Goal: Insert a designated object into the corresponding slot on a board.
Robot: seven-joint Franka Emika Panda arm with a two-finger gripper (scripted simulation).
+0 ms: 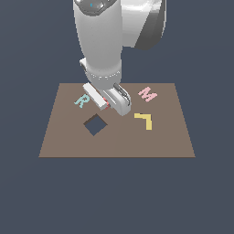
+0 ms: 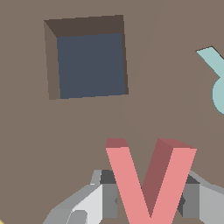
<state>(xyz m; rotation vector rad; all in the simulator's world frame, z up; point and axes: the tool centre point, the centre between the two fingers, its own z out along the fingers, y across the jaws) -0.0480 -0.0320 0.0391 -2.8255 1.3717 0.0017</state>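
Showing thick flat red V (image 2: 148, 183) betw. end effector (image 2: 146, 203) fingers

A flat, featureless slate-blue ground (image 1: 27, 196) fills the scene on every side, evenly lit, with no walls, windows or furniture to be seen.

Letters R (image 1: 81, 100), M (image 1: 147, 94), L (image 1: 144, 120) on board (image 1: 68, 146).
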